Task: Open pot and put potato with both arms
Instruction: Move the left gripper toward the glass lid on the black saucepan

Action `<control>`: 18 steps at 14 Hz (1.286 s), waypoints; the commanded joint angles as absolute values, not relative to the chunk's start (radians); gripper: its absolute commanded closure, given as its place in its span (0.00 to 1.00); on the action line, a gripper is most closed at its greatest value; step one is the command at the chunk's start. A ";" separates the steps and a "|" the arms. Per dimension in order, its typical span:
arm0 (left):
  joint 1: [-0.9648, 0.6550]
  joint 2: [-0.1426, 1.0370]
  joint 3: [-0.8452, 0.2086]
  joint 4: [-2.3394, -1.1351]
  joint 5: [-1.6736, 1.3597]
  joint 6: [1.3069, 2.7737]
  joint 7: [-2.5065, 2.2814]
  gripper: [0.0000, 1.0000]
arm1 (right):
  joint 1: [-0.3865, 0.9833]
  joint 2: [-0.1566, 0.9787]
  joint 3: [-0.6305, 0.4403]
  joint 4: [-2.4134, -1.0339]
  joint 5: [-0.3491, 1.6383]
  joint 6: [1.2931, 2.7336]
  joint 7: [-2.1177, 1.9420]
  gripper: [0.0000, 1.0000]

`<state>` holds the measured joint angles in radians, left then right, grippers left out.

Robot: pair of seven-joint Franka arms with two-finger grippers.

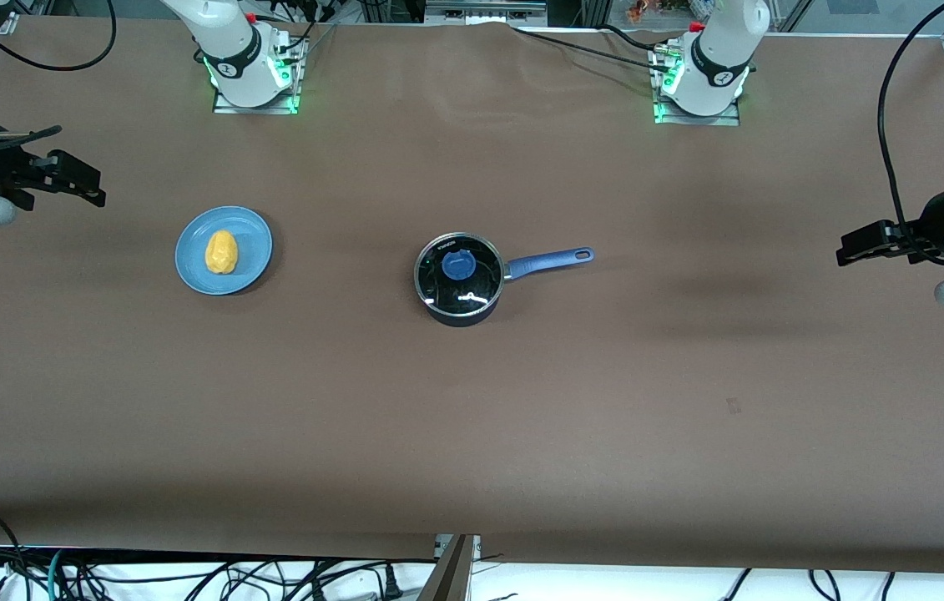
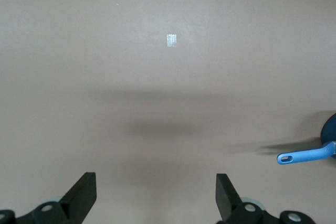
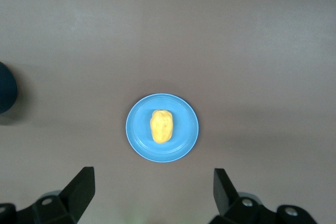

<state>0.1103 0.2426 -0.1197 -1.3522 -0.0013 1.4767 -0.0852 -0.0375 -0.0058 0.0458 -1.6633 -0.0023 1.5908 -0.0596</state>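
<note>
The black pot [image 1: 459,280] stands mid-table with its glass lid on; the lid has a blue knob [image 1: 459,265]. Its blue handle [image 1: 551,260] points toward the left arm's end. The yellow potato [image 1: 221,251] lies on a blue plate [image 1: 250,242] toward the right arm's end. My right gripper [image 1: 79,182] is open and empty, up over the table at the right arm's end; its wrist view shows the potato [image 3: 161,126] on the plate [image 3: 184,129]. My left gripper [image 1: 855,249] is open and empty over the left arm's end; its wrist view shows the handle's end [image 2: 307,156].
The table is covered in brown cloth. A small pale mark [image 1: 734,406] lies on it toward the left arm's end and shows in the left wrist view [image 2: 171,40]. The arm bases [image 1: 250,75] [image 1: 701,79] stand along the edge farthest from the front camera. Cables hang at the table's edges.
</note>
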 commanded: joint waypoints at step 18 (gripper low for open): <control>-0.291 0.474 -0.293 -1.376 -0.029 1.828 -0.854 0.00 | -0.051 -0.012 0.052 -1.663 0.015 1.575 -0.054 0.00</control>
<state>-0.2131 0.4067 -0.3000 -1.3978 -0.0285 1.7489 -0.7280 -0.0384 -0.0057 0.0450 -1.6637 -0.0020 1.5884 -0.0591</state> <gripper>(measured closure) 0.000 0.000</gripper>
